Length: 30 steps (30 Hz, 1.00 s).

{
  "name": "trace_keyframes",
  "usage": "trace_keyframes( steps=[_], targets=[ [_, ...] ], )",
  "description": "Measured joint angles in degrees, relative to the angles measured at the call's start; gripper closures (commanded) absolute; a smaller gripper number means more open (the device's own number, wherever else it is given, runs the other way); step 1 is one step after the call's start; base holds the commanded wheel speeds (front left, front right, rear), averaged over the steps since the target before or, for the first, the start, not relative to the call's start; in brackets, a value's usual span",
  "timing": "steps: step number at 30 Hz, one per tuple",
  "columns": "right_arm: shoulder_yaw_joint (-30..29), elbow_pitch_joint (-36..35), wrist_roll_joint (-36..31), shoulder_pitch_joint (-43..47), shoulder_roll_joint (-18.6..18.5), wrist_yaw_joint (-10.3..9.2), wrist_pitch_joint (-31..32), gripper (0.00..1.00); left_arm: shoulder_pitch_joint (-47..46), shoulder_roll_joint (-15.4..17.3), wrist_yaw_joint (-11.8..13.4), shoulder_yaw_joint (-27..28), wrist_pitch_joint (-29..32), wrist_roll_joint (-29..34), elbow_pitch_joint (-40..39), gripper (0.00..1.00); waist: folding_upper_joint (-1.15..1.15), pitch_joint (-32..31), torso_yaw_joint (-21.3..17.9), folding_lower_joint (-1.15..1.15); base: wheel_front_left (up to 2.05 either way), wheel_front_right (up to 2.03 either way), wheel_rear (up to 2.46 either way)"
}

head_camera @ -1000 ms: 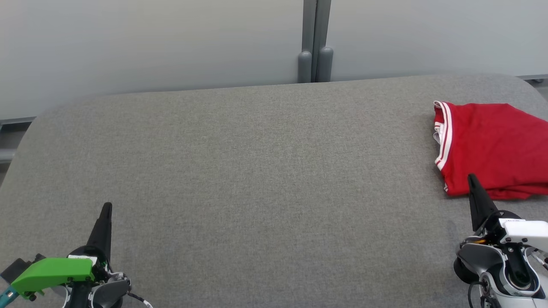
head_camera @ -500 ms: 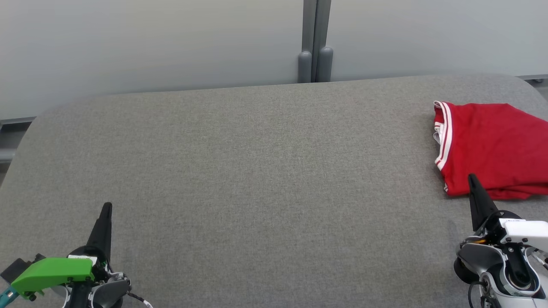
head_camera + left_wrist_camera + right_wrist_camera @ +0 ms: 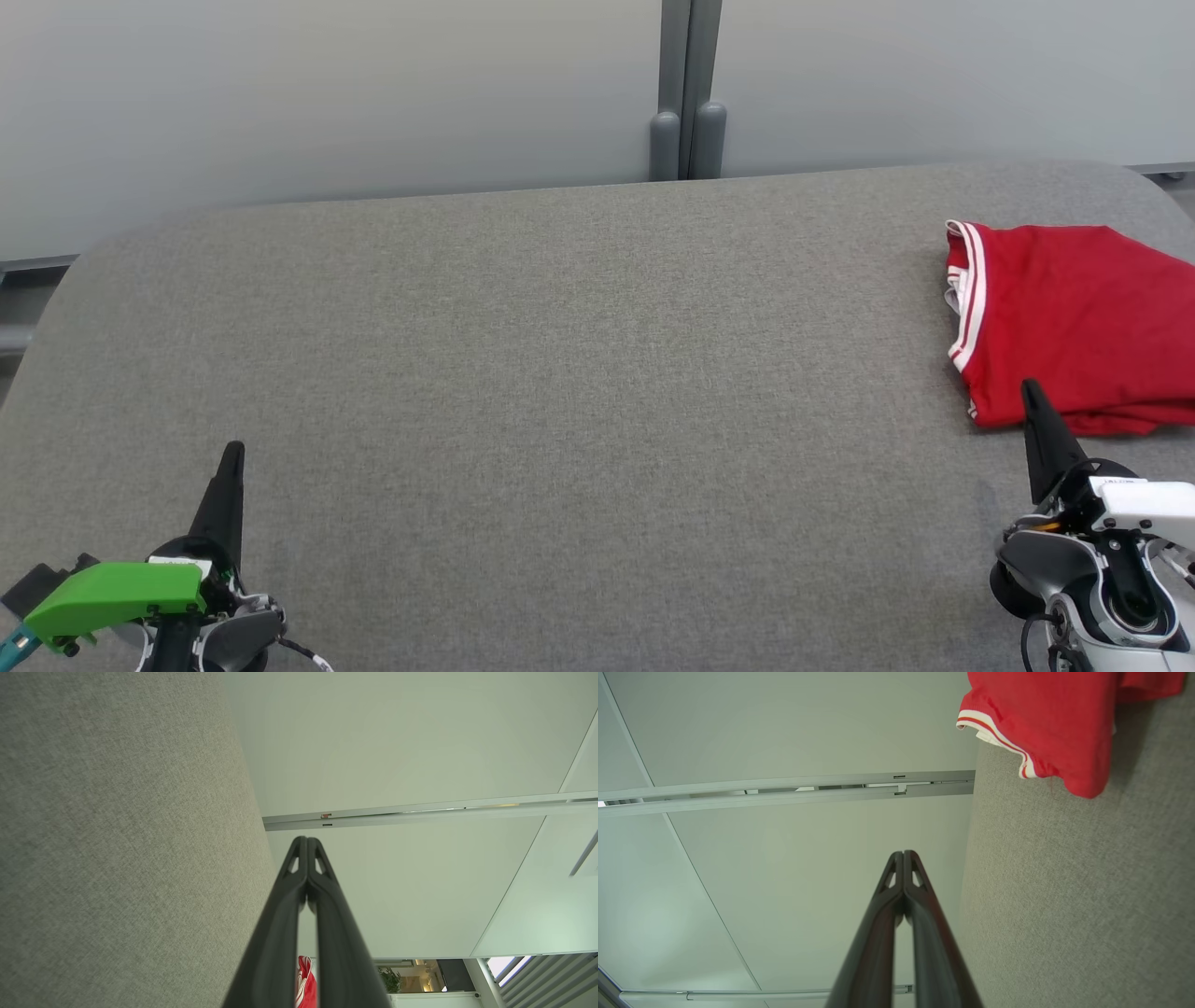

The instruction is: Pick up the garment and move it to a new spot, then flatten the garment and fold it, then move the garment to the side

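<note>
Garment (image 3: 1074,317) folded at right, unmoved; left gripper (image 3: 233,450) and right gripper (image 3: 1027,386) idle, fingers pressed together: task apparently complete.

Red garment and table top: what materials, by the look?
Garment: soft knit, probably cotton or polyester jersey, matte red; it lies in limp folds, with white-striped trim. Table top: grey woven fabric cover, matte; fine weave texture shows, corners rounded.
</note>
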Motion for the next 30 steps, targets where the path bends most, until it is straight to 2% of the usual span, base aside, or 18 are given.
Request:
trace_keyframes(
  steps=[30],
  targets=[
    [-0.2,-0.1,0.0,0.0,0.0,0.34,0.3,1.00,0.0,0.0,0.0,0.0,0.0,0.0,0.0,1.00,0.00,0.0,0.0,0.00,0.00,0.00,0.00]
  ],
)
